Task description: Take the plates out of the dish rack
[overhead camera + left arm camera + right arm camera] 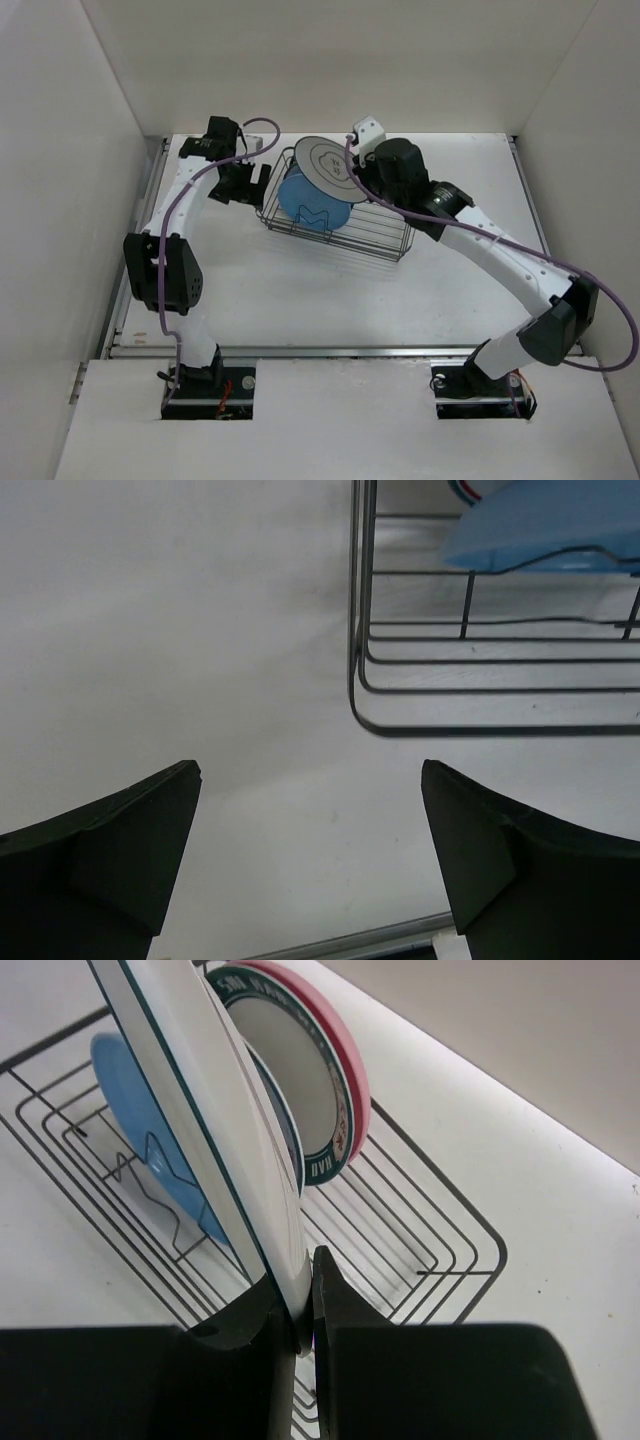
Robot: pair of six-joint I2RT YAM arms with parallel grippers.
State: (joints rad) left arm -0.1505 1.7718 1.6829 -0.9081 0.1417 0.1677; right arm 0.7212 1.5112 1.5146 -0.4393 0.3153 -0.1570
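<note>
My R pincer (pixel 300 1295) is clamped on the rim of the white plate (pixel 215 1110) — plate tilted over the rack (pixel 385 240), by the blue plate (pixel 305 200); lift-out step, I'd say. L pincer (pixel 310 810) apart, empty, just beside rack's end. Next needs a clean lift clear of dividers — then table (pixel 300 300).

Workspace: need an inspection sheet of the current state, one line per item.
Surface: white table, no marks seen.
Job's things: dish rack on table; white plate tilted, gripped at rim; blue plate leaning in rack; green-rimmed plate and pink plate upright behind.
Clutter: nothing seen.
Pincers: left pincer open, beside the rack's end, apart from it; right pincer shut on white plate.
Cables: purple cable along each arm.
Surroundings: white walls on three sides.
</note>
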